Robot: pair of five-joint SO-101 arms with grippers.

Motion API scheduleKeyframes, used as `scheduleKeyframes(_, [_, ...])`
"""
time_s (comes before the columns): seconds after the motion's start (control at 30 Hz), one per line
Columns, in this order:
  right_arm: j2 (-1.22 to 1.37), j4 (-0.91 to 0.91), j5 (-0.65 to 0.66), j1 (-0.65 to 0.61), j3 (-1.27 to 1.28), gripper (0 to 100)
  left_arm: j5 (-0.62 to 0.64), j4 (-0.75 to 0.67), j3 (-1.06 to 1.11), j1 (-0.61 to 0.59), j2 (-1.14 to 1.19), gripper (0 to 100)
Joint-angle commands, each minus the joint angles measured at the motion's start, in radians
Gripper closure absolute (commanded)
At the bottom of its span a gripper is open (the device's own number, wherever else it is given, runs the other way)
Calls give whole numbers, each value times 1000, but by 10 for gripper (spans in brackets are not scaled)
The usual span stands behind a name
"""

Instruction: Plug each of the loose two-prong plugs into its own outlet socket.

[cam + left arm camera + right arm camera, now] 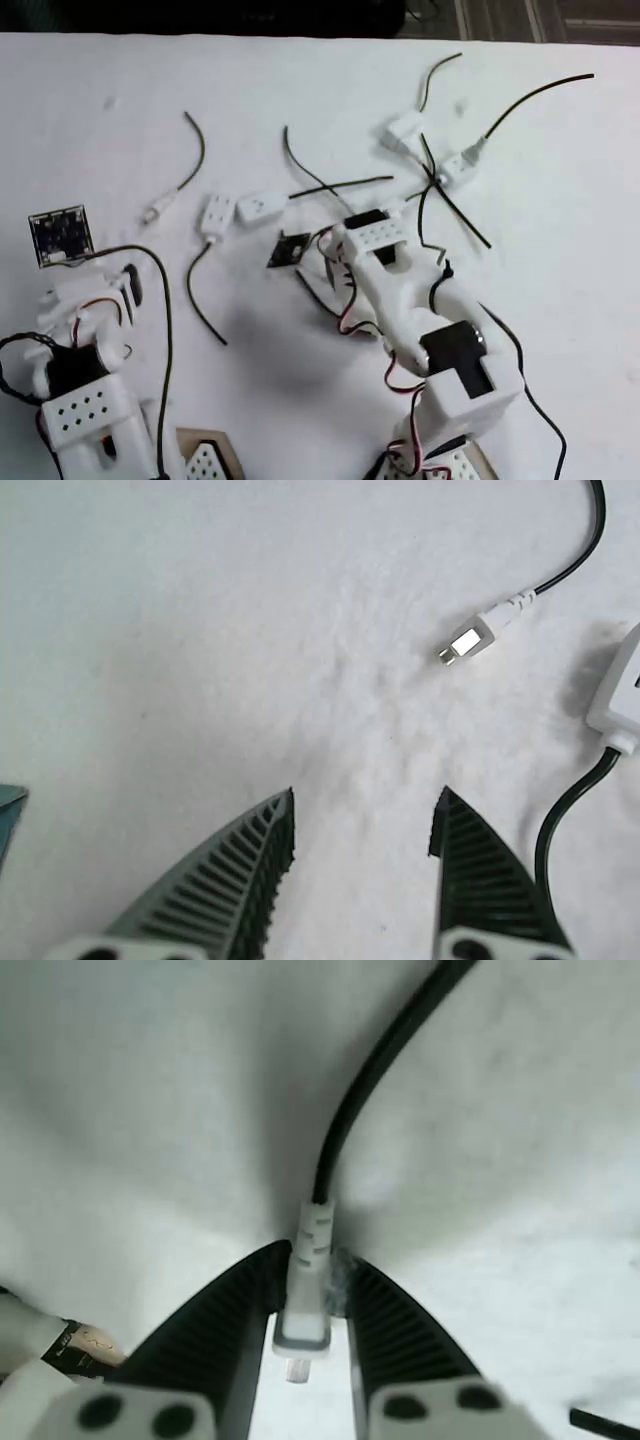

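My right gripper (312,1260) is pinched on a two-prong plug (303,1305), gripping it by its flat sides. The plug has a slim white body with a ribbed neck, and a small pale tip pokes out at the end nearer the camera. Its black cord (380,1070) runs away over the white table (120,1110). My left gripper (366,795) hangs spread wide over bare tabletop, holding nothing. Beyond it lies a second plug (468,640), white and square-ended, on a black lead. Near that is a white socket block (620,680) with a dark cord of its own. From above I see a neighbouring socket (262,206) just beside that block, near the table's middle.
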Motion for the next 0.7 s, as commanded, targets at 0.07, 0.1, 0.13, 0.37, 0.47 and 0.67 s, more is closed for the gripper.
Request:
scheduleKeyframes(0.07, [-246,137,-6,-54,-18,981,-6,-15,-14,10,-12,766])
scheduleKeyframes(0.1, [-302,137,-31,-54,-18,981,-6,-15,-14,10,-12,766])
scheduleKeyframes(0.13, [-358,137,-68,-53,-15,981,-6,-15,-14,10,-12,766])
scheduleKeyframes(0.37, [-694,137,-334,-59,-15,981,-6,-17,-14,12,-12,766])
scheduleKeyframes(0.47, [-794,124,-436,-67,-14,981,-6,-17,-14,12,-12,766])
scheduleKeyframes(0.67, [-898,88,-647,-219,26,981,-8,-18,0,47,-12,770])
